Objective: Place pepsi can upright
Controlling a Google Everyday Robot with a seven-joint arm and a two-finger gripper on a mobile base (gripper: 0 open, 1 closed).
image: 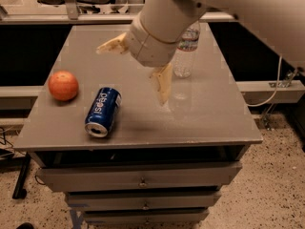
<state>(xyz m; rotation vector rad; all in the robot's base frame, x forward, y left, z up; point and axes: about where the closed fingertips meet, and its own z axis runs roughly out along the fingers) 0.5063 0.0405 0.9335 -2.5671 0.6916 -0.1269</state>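
Note:
The pepsi can (103,111) is dark blue with white lettering. It lies on its side on the grey cabinet top (209,123), front left, its silver end facing the front edge. My gripper (131,75) hangs above the middle of the top, to the right of the can and behind it, clear of it. Its two cream fingers are spread wide: one finger (112,46) points left, the other (162,84) points down. It is open and holds nothing.
An orange fruit (63,85) sits left of the can near the left edge. A clear plastic water bottle (186,51) stands upright behind the arm, partly hidden by it. Drawers (143,180) lie below the top. A cable runs at the right.

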